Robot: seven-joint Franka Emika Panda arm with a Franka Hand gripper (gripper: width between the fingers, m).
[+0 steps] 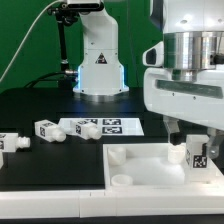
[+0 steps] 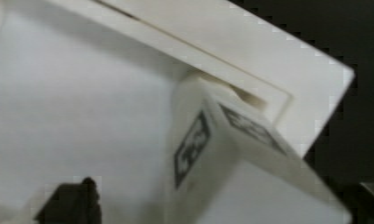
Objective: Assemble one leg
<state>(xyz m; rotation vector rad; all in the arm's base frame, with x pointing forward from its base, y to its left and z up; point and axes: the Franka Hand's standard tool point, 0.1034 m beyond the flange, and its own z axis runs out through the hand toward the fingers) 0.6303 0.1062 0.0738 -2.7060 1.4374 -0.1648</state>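
My gripper [image 1: 196, 150] is open around a white leg [image 1: 197, 152] with a black-and-white tag on its side. The leg stands upright at the far corner of the flat white tabletop [image 1: 150, 168], at the exterior view's right. In the wrist view the leg [image 2: 228, 150] stands between my dark fingertips [image 2: 68, 200] with a gap at its left, its far end at the tabletop's [image 2: 77, 100] corner rim. I cannot tell whether the leg's end sits in a hole. My gripper's middle [image 2: 219, 205] lies on the leg.
Three loose legs lie on the black table at the exterior view's left: one [image 1: 8, 143], one [image 1: 47, 130] and one [image 1: 86, 128]. The marker board [image 1: 112, 126] lies behind the tabletop. The robot base [image 1: 98, 60] stands at the back.
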